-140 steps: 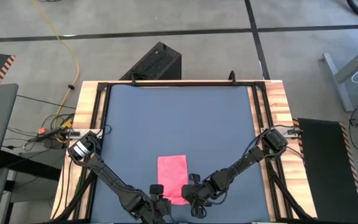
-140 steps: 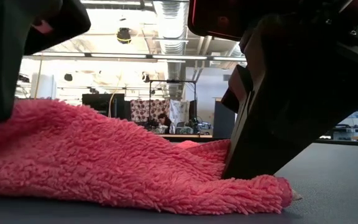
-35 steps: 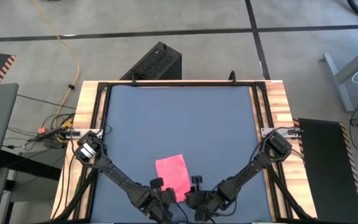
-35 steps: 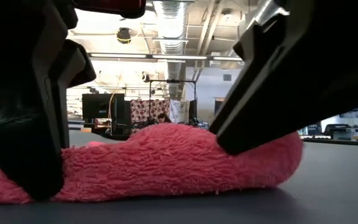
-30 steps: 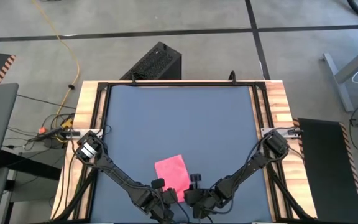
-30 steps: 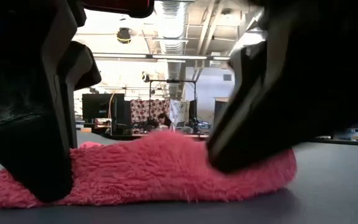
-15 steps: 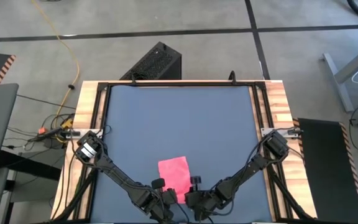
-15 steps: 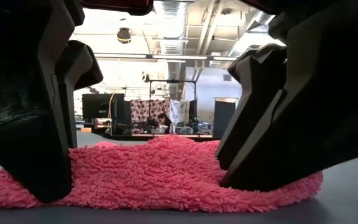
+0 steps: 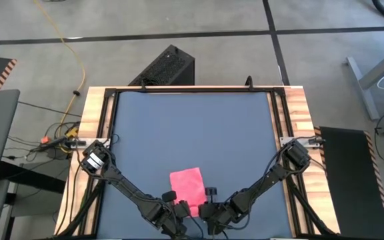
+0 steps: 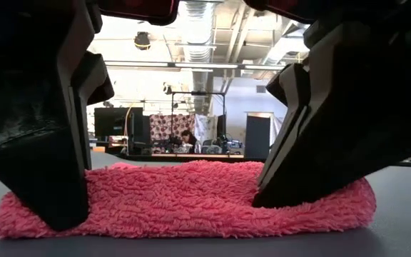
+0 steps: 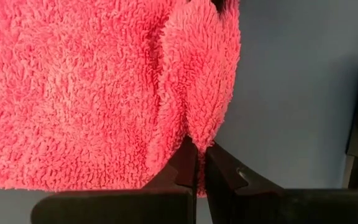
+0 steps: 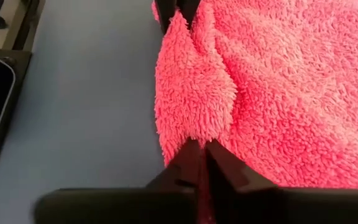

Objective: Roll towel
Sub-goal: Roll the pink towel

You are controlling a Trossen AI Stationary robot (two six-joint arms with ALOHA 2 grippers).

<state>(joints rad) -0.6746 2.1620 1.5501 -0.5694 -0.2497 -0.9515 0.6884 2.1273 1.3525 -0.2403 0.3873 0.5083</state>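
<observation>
Towel (image 9: 187, 182): pink, flat on grey mat (image 9: 192, 127), near edge. Left gripper (image 11: 199, 163) and right gripper (image 12: 202, 158) each pinched closed on one near corner.

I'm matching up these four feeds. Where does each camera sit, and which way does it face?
High view: above the table, looking straight down; both arms, towel on grey mat.
Low view: at table-top height, facing the room; both claws planted on the towel.
Left wrist view: on the left arm; left claw pinching the towel's edge.
Right wrist view: on the right arm; right claw pinching the opposite edge.
Shared: all four show the pink towel.
</observation>
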